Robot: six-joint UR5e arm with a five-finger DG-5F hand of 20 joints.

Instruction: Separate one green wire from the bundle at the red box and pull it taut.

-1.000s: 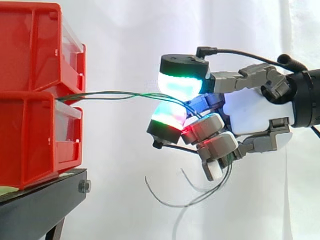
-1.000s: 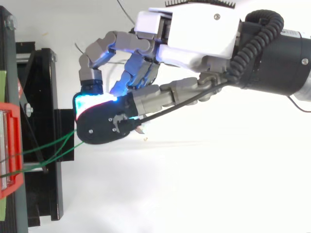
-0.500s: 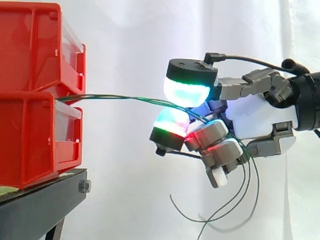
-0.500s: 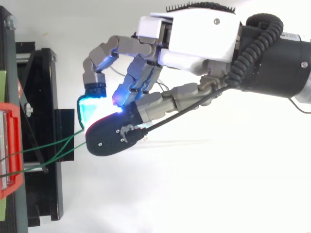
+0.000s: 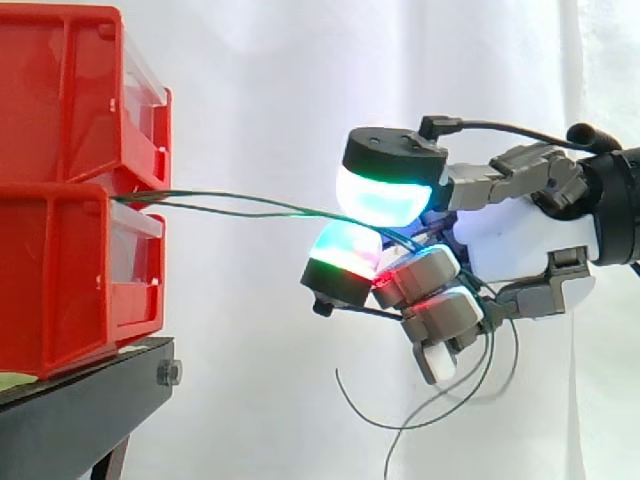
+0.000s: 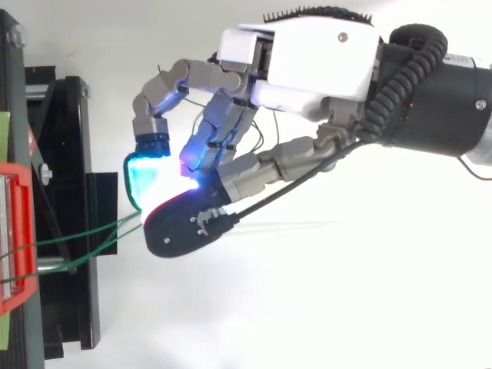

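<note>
Hand [image 5: 518,238] is curled, pinching the green wires [image 5: 230,196] between its glowing pads, well right of the red bins [image 5: 60,190]. The wires run almost level from between the stacked bins to the hand, loose ends dangling below it.

black stand [image 5: 85,412] with a bolt [image 5: 168,374], white curtain [image 5: 250,90] behind

The side view looks level across the bins [image 5: 60,250], close up; the top view looks straight down, equally near. Both share the hand [image 5: 520,240], wires [image 5: 250,205] and bins.
</note>
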